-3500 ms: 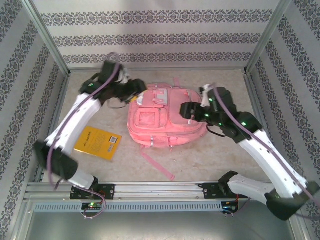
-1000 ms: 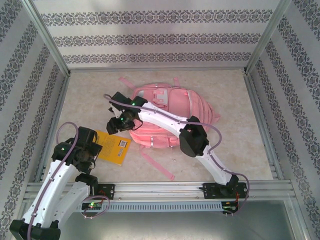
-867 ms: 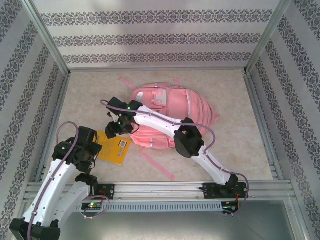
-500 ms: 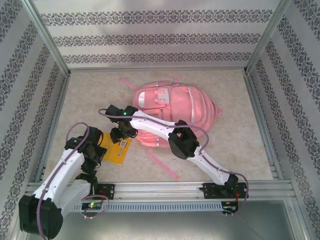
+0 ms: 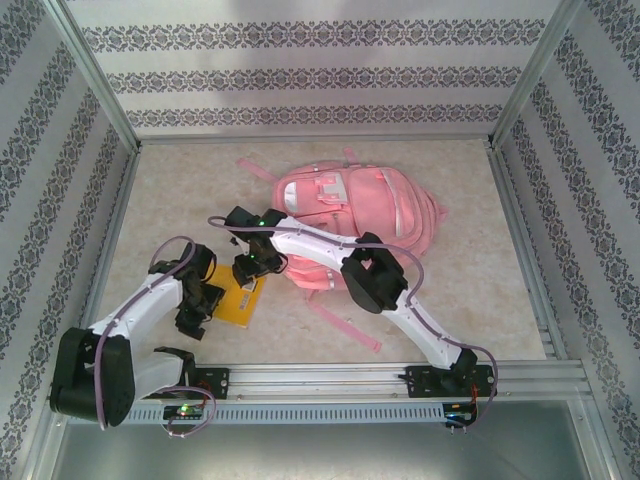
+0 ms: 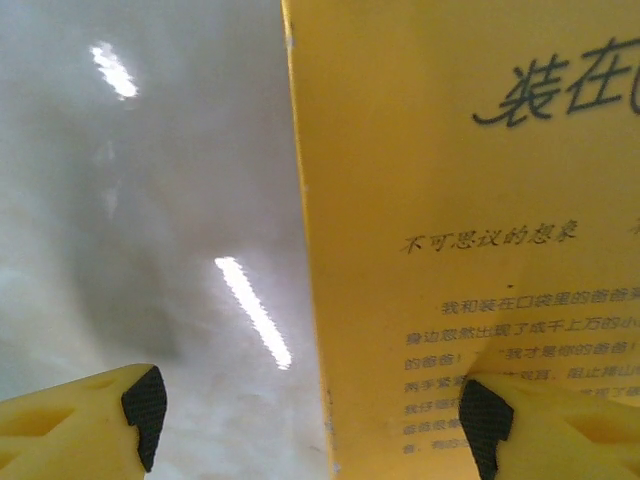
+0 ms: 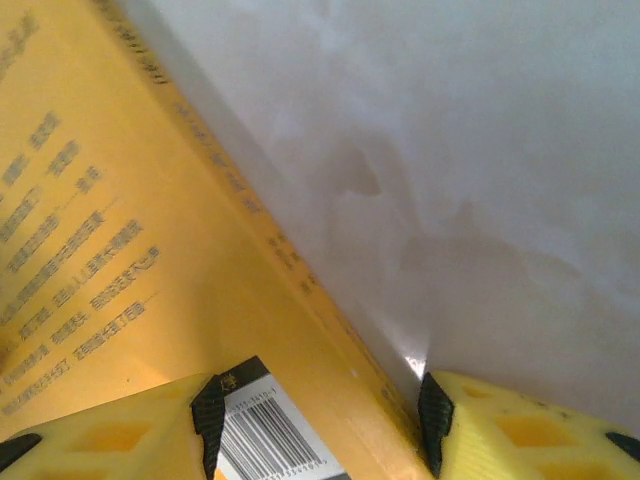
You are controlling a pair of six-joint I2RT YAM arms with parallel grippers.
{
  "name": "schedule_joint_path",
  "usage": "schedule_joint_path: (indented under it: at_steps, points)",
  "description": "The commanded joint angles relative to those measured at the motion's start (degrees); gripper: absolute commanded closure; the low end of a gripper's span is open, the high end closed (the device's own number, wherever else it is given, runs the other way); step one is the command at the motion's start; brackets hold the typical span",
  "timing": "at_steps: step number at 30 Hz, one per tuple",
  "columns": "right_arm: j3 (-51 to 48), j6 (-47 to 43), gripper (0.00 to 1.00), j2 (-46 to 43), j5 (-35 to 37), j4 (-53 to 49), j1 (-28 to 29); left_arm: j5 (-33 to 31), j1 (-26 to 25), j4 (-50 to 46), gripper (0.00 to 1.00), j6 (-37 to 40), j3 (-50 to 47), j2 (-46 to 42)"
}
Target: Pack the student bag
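The left gripper [image 5: 195,300] was pictured low over the table [image 5: 480,280] at the left edge of a yellow book [image 5: 240,300]. Its jaws were spread wide and nothing was held. In the left wrist view one yellow finger [image 6: 90,425] was seen over bare table and the other over the printed cover, so the book's edge was straddled rather than pinched. This placement was judged to be a way of steadying or working up the edge of a thin, flat book that offers little to take hold of from above.

The book was shown lying flat near the front left of the table, just beside the student bag [image 5: 365,215], with its cover text and a barcode facing up.

The right gripper [image 5: 250,268] was reached across from the right base to the book's far right edge. Its jaws were also parted and nothing was clamped between them. In the right wrist view the book's long edge was seen running between the two fingertips [image 7: 205,410], by the barcode. The two grippers were thus set at opposite edges, a stance judged suited to a shared lift or slide.

The student bag was seen lying front-up at the middle of the table, toward the back, with one pink strap trailing toward the near edge. Whether its main compartment was open could not be told.
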Motion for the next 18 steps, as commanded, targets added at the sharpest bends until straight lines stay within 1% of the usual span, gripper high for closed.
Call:
schedule_joint_path:
  at_steps: [1,6,8,11,14,18]
  points:
    - [-8.58,-2.34,0.45,-4.38,-7.15,-1.82,0.79,4.09,0.65,6.99,0.2,4.63,-0.39,4.36]
    - [-23.82,-1.82,0.47,-14.63,-11.92,6.27,0.85,9.3,0.49,11.34,0.2,11.49,1.55,8.45]
    - [-28.01,-0.9,0.47,-17.22,-13.87,8.53,0.6,11.69,0.39,12.28,0.2,13.82,2.15,9.43]
    - [-33.43,3.13,0.46,-19.43,-18.01,14.45,-0.94,15.23,0.13,14.75,0.21,16.1,1.39,9.91]
    - [-35.92,7.43,0.45,-18.98,-20.85,19.48,-2.87,18.36,-0.12,17.85,0.23,16.33,-0.97,10.32]
    - [-36.19,11.73,0.42,-18.59,-19.77,22.33,-4.28,19.51,-0.49,18.73,0.28,17.23,-2.76,9.65]
